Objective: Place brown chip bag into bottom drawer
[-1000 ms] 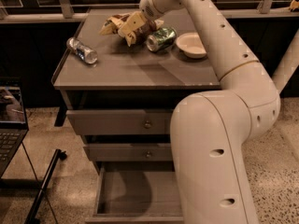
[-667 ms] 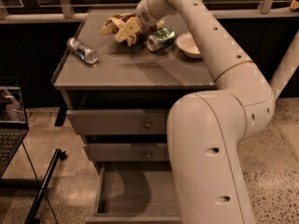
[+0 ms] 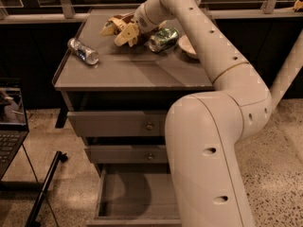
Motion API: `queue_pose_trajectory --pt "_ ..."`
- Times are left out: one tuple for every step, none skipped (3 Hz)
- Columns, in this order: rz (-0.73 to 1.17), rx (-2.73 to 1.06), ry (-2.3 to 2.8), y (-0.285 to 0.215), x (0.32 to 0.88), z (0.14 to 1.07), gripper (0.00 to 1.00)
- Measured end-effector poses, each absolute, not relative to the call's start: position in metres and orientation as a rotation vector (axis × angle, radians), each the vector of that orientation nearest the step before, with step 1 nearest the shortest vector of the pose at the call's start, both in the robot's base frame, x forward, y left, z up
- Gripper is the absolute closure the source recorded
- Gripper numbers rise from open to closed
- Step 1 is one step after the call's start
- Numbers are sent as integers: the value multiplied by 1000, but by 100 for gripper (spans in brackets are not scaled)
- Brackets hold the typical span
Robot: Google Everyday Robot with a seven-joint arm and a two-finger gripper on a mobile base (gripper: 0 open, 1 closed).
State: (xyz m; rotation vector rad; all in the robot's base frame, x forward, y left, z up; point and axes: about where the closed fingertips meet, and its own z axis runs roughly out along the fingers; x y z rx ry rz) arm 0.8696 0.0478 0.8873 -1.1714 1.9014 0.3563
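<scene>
The brown chip bag (image 3: pixel 111 26), cream with a dark brown part, lies crumpled at the back of the grey cabinet top (image 3: pixel 128 67). My gripper (image 3: pixel 127 34) reaches down from the white arm and is right at the bag's right side, touching or overlapping it. The green soda can (image 3: pixel 163 39) lies on its side just right of the gripper. The bottom drawer (image 3: pixel 135 197) is pulled open below the cabinet, with a plain flat grey inside; my arm's base hides its right part.
A silver drink can lies at the cabinet top's left. A pale bowl (image 3: pixel 188 45) sits right of the green can. Two upper drawers (image 3: pixel 118 123) with round knobs are shut. A laptop (image 3: pixel 10 122) and a black stand leg (image 3: pixel 45 188) are at the left.
My gripper has moved a little left and toward the front, closing in on the chip bag. The bag does not look moved. The cans and drawer have not moved.
</scene>
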Motion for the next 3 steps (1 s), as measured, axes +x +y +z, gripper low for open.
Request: queue_pose_trajectory --pt "356 -1171 1901 48 870 887 41" --pt "356 -1172 1901 48 870 887 64" --pt "356 -1172 1901 48 870 887 87"
